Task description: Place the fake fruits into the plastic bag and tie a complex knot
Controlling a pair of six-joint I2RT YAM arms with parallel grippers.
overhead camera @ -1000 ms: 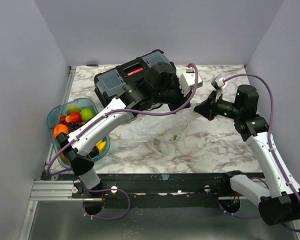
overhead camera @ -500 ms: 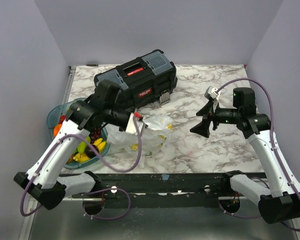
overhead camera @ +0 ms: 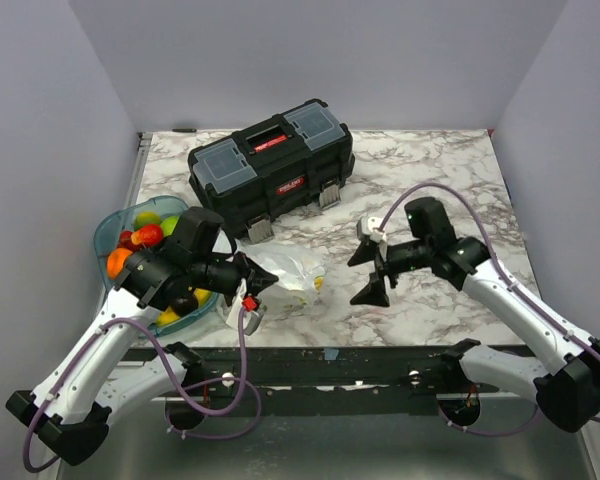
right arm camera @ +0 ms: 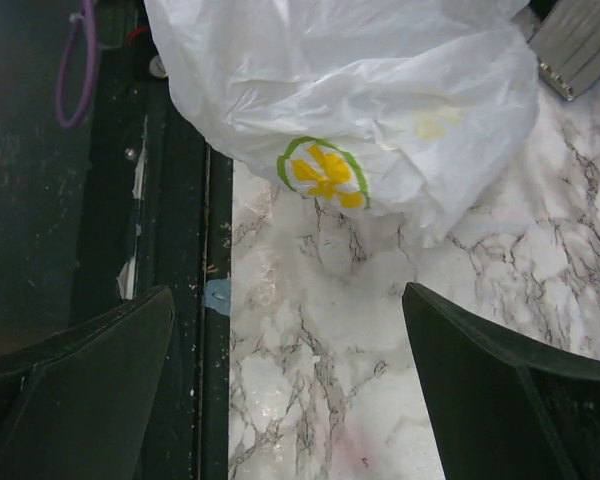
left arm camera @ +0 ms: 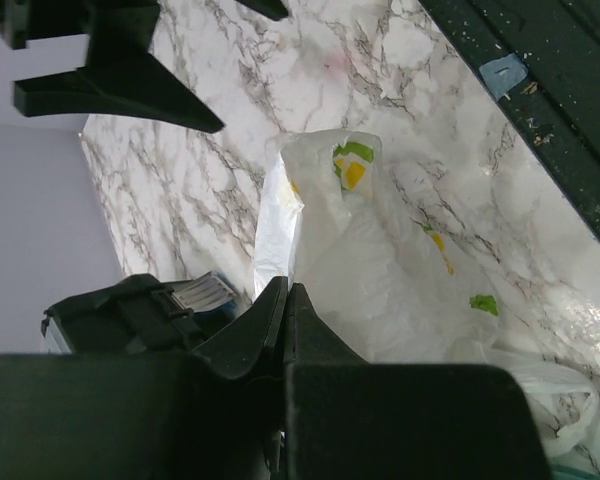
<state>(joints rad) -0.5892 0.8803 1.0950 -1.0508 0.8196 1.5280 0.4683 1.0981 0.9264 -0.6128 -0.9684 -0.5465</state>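
Note:
The plastic bag (overhead camera: 292,275) is held crumpled above the marble table near the front edge, whitish with yellow and green prints (right arm camera: 325,172). My left gripper (overhead camera: 264,281) is at the bag's left end, its jaws pressed together at a raised fold of the bag (left arm camera: 276,225). My right gripper (overhead camera: 364,278) hovers just right of the bag, open, with nothing between its fingers (right arm camera: 85,385). The fake fruits (overhead camera: 150,235), red, green, orange and yellow, sit in the teal tray (overhead camera: 102,237) at the left, partly hidden by my left arm.
A black toolbox (overhead camera: 270,165) with grey-blue lids stands behind the bag; its latch (right arm camera: 578,35) shows in the right wrist view. The black front rail (overhead camera: 320,365) runs along the table's near edge, close to the bag.
My left arm swung from the back toward the near left, pulling the bag lower over the table. My right gripper opened and moved left and lower, toward the bag.

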